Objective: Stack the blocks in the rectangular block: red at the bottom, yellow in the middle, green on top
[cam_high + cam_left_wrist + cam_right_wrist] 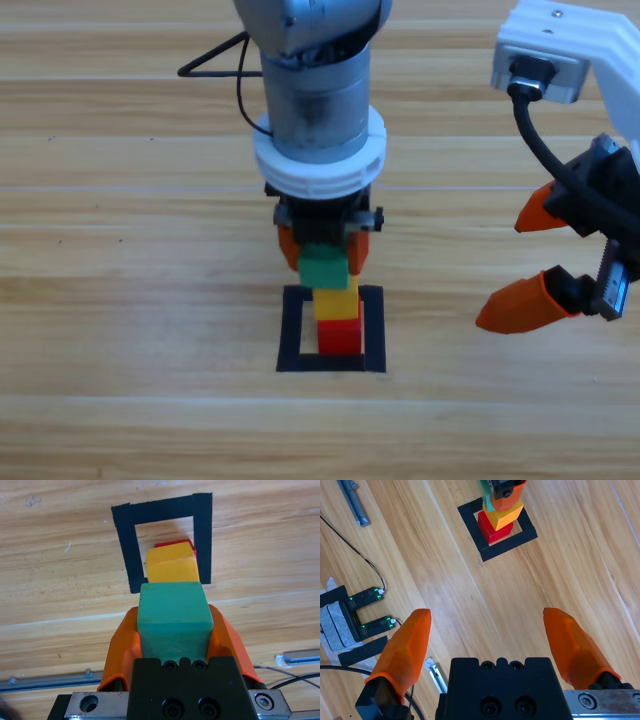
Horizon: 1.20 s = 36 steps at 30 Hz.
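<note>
We see the wooden tabletop (120, 300) with its grain running across the high view, and on it the rectangular block (331, 329), a nearly square outline of black tape whose sides sit square to that grain. Inside the outline stands a column whose long axis is upright: the red cube (340, 336) rests on the bare wood within the tape, and the yellow cube (337, 299) sits on top of it. In the left wrist view the yellow cube covers nearly all of the red one, so that only a thin red edge shows behind it. The left arm comes straight down from the top edge over the outline, and its bulk hides most of its own claw in the high view. The left claw (325, 250) is closed on the green cube (323, 266), one orange jaw pressed to each side face, and holds it level, off to one side of the yellow cube; we cannot tell whether green and yellow touch. The right claw (528, 265) waits well apart at the right edge, its jaws spread wide with nothing between them. The right wrist view cuts the column off at the top edge. We find no writing or labels on the cubes or the tape.
</note>
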Motion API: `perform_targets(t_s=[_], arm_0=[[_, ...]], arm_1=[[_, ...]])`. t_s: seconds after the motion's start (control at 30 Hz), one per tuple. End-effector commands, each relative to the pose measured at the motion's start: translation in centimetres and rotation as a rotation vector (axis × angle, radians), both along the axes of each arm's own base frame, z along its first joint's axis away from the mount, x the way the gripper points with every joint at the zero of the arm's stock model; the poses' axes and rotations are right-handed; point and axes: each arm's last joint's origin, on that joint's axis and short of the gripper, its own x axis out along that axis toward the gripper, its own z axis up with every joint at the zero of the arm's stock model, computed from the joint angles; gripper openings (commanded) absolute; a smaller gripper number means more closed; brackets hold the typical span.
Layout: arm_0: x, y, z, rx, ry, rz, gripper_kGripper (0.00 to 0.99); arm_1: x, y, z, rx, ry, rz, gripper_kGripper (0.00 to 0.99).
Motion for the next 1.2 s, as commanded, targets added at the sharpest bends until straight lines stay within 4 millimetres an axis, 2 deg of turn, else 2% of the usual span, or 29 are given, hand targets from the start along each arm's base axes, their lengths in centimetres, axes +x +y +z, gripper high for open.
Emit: perform_targets(t_s=[0.03,1.2], arm_0=[[0.1,-1.2,-2.3,0.049,0.023,-0.037,0.000],[0.9,-2.1,-4.0,0.070,0.018,-0.040,0.000]], arm_1=[[0.6,-0.7,0.3,0.004,0.005,-0.024,0.986],[0.6,-0.6,0.2,0.000,0.007,-0.023,0.986]])
